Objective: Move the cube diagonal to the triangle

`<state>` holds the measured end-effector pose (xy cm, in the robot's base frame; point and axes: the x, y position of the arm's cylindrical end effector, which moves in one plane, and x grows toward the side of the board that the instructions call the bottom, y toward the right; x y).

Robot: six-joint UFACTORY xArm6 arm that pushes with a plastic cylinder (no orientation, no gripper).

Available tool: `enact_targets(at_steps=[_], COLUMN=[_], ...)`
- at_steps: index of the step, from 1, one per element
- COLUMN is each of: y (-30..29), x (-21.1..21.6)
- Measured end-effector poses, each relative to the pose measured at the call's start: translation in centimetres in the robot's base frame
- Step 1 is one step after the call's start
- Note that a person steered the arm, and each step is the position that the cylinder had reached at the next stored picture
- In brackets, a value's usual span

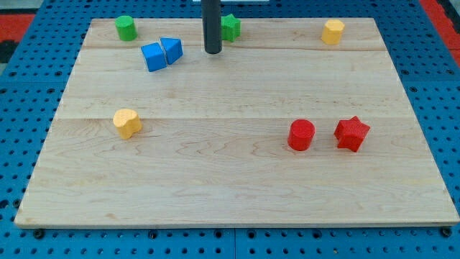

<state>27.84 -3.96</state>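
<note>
A blue cube [153, 57] sits near the view's top left on the wooden board [230, 187]. A blue triangle [172, 50] touches its right side, slightly higher. My tip [213, 52] is the lower end of a dark rod coming down from the view's top. It stands to the right of the blue triangle, with a gap between them. A green star-like block [230, 26] lies just right of the rod and partly behind it.
A green cylinder [126, 28] is at the top left and a yellow block [333, 32] at the top right. A yellow heart [127, 123] is at the left middle. A red cylinder [301, 134] and a red star [351, 133] are at the right.
</note>
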Motion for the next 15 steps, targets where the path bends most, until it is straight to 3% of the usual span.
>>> enact_targets(at_steps=[2,9,12,15], y=[-0.9,-12.4,-12.9,-9.4], x=[-1.0,-2.8,-1.1,1.4])
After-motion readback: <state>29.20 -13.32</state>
